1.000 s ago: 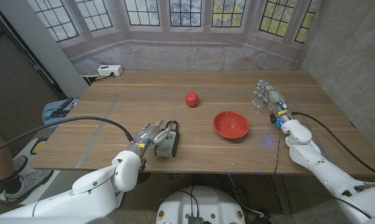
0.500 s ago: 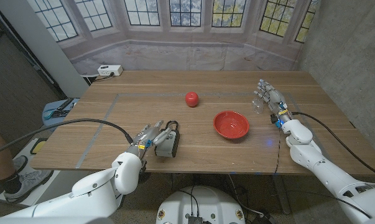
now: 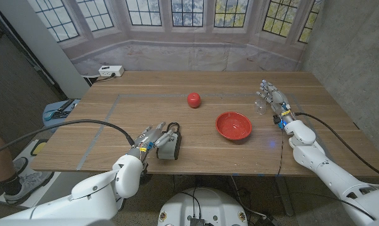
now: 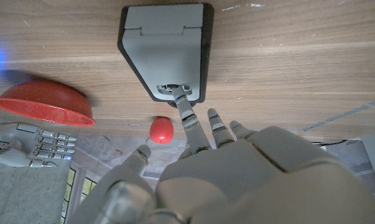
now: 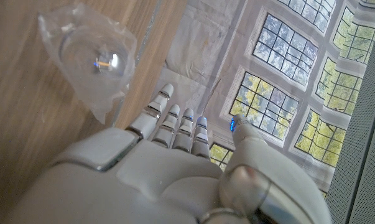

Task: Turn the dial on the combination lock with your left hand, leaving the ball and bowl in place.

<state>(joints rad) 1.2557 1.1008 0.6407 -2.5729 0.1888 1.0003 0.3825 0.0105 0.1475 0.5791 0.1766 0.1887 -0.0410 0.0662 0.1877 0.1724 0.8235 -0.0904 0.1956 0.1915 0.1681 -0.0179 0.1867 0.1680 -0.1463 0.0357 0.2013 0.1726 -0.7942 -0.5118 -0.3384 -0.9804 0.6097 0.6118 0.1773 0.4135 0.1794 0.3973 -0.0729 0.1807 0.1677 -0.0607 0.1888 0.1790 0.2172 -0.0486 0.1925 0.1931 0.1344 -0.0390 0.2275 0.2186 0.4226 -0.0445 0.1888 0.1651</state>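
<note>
1. The combination lock (image 3: 168, 145) lies near the table's (image 3: 208, 157) front edge, left of centre in the head view — a grey body with a dark rim and its shackle pointing away from the robot.
2. The left hand (image 3: 146, 139) sits just beside the lock on its left. In the left wrist view one fingertip (image 4: 181, 98) touches the dial strip at the near end of the lock (image 4: 167, 50), while the other fingers are extended and loosely apart, gripping nothing.
3. The red ball (image 3: 193, 99) rests further back on the table, well apart from the lock; it also shows in the left wrist view (image 4: 162, 129) beyond the lock.
4. The red bowl (image 3: 233, 125) stands upright to the right of the lock and nearer the robot than the ball, touching neither. Its rim shows in the left wrist view (image 4: 41, 104).
5. The right hand (image 3: 272, 100) is at the table's right side, well clear of the bowl, fingers straight and side by side, holding nothing.
6. A crumpled clear plastic piece (image 5: 87, 59) lies on the wood just beside the right hand's fingertips (image 5: 175, 115) — whether they touch it cannot be told.
7. A white power strip (image 3: 111, 71) sits at the far left corner.
</note>
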